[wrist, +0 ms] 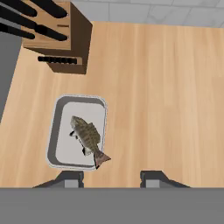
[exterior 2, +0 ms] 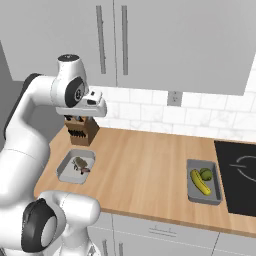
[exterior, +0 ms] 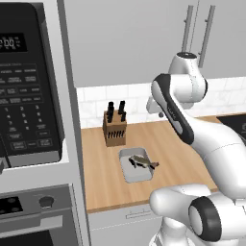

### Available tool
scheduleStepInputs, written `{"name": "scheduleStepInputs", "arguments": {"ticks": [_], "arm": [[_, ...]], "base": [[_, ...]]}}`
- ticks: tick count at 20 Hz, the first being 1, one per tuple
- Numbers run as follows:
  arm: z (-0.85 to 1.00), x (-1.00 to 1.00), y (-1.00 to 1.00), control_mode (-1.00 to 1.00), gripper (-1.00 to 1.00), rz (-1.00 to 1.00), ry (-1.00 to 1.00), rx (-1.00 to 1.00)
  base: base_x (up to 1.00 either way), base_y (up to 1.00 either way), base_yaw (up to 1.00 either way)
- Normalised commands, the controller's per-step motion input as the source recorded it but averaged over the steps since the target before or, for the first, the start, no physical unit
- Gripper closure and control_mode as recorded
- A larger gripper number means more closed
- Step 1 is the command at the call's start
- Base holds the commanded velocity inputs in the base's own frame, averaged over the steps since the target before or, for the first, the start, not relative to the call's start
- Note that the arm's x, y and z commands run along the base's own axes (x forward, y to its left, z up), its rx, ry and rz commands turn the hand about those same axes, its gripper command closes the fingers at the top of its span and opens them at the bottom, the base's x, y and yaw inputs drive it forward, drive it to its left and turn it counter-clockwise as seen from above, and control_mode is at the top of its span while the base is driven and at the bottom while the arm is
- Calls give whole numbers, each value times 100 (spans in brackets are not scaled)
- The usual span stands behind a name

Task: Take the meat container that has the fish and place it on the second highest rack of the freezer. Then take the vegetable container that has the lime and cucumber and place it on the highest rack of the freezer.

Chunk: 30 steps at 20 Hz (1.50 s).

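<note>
Gripper (wrist: 111,178) hangs above the wood counter (wrist: 166,87), fingers partly apart w/ nothing between them, just off the near edge of the fish tray (wrist: 59,131). Fish (wrist: 87,138) lies diagonally in that grey tray, tail over the rim, next to the knife block (wrist: 59,39). Far right on the counter, by the cooktop (exterior 2: 240,172), second tray (exterior 2: 212,196) holds cucumber (exterior 2: 199,182) & lime (exterior 2: 206,174).

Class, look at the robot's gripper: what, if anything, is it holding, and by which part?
Nothing. The gripper hangs open above the counter, its fingertips apart, with the fish lying in its tray below.
</note>
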Motion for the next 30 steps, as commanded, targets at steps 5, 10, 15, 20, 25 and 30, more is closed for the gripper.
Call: {"name": "scheduleStepInputs", "arguments": {"ticks": [5, 10, 15, 20, 25, 30], "arm": [[0, -8, -2, -100, -100, 0, 0, 0], [-31, -41, -6, -100, -100, -2, 0, -1], [-68, -77, 24, -100, -100, 0, 0, -9], [-38, -22, 47, -100, -100, 7, 3, -9], [-6, -14, 19, -100, -100, 35, 5, -9], [-10, -26, 28, -100, -100, 39, 8, -19]], "base": [[0, 0, 0], [0, 0, 0], [0, 0, 0], [0, 0, 0], [0, 0, 0], [0, 0, 0]]}}
